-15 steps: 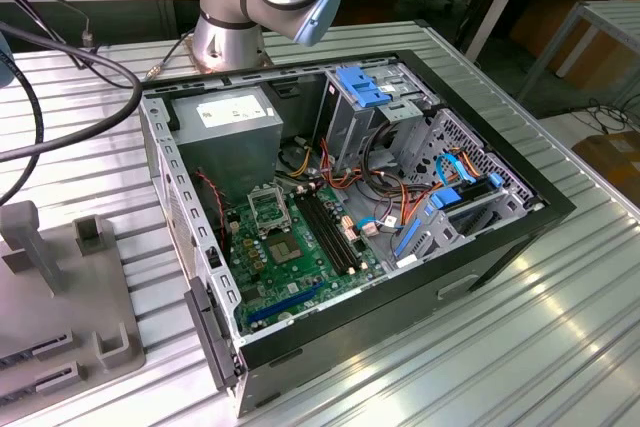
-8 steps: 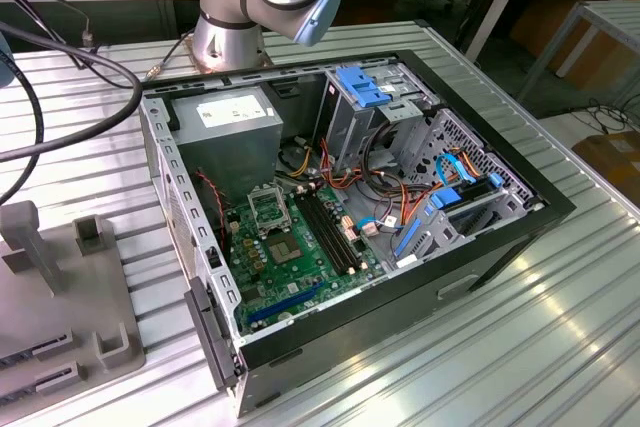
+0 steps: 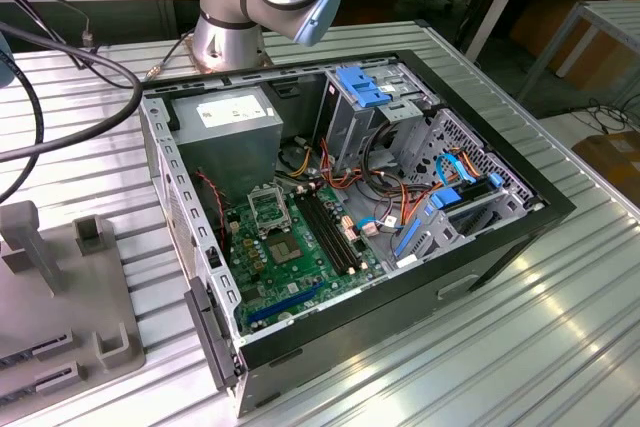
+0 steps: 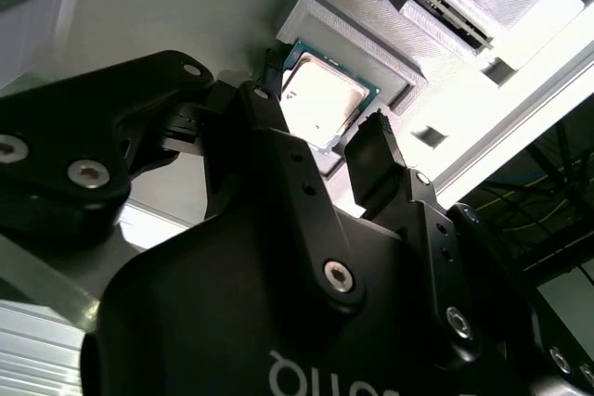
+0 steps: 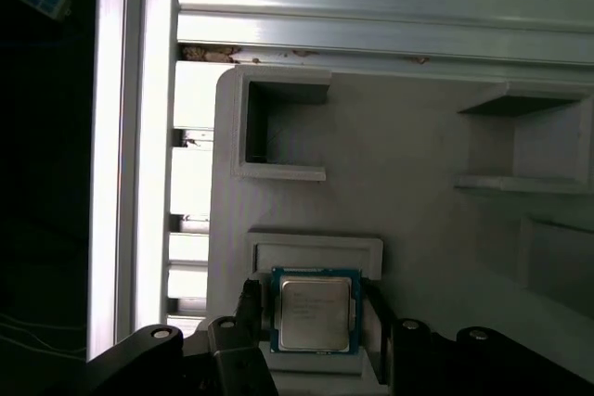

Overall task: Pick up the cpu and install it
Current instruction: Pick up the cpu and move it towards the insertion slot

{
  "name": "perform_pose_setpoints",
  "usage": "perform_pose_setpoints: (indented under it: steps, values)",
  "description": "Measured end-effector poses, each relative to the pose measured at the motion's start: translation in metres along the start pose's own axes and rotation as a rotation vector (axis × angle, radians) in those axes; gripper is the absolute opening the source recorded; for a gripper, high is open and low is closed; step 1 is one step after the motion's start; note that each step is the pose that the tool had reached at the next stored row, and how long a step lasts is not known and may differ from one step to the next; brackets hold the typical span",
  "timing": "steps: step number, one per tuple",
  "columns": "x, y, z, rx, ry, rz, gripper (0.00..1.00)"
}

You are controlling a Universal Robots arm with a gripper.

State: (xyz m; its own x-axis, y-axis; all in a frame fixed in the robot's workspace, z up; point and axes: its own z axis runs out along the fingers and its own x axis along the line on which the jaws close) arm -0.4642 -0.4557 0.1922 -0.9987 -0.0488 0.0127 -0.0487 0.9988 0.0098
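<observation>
**Gripper (image 4: 323, 116) straddling the cpu (image 5: 315, 312) in its grey holder (image 5: 418, 210)**

The jaws are spread, one on each side of the cpu, which lies flat in the holder's shallow pocket. They are not yet shut on its edges. In the exterior view the holder sits at the lower left, on the bench (image 3: 500, 347) beside the open computer case (image 3: 160, 177). The likely risk is an off-centre squeeze on such thin edges, which could tilt the cpu or let it slip.

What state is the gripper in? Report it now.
Gripper: set around the cpu, which lies in its grey holder; it is part open, not yet shut on the cpu.
</observation>
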Motion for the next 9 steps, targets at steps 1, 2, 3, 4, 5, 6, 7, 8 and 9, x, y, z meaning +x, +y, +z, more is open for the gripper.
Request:
perform_pose_setpoints:
  steps: [1, 2, 3, 4, 5, 6, 7, 8, 9]
  values:
    - [0.0, 0.0, -0.0001, 0.0006, 0.0, 0.0, 0.55]
    - [0.0, 0.0, -0.0002, 0.0011, 0.0, 0.0, 0.55]
    - [0.0, 0.0, -0.0002, 0.0014, 0.0001, 0.0, 0.55]
    - [0.0, 0.0, -0.0003, 0.0015, 0.0002, 0.0, 0.55]
    - [-0.0001, 0.0001, -0.0006, 0.0017, 0.0002, 0.0, 0.55]
    - [-0.0002, 0.0001, -0.0007, 0.0016, 0.0003, 0.0, 0.55]
    - [-0.0003, 0.0001, -0.0008, 0.0015, 0.0005, 0.0, 0.55]
    - [-0.0004, 0.0002, -0.001, 0.0014, 0.0009, 0.0, 0.55]
    - [-0.0005, 0.0001, -0.0011, 0.0014, 0.0012, 0.0, 0.55]
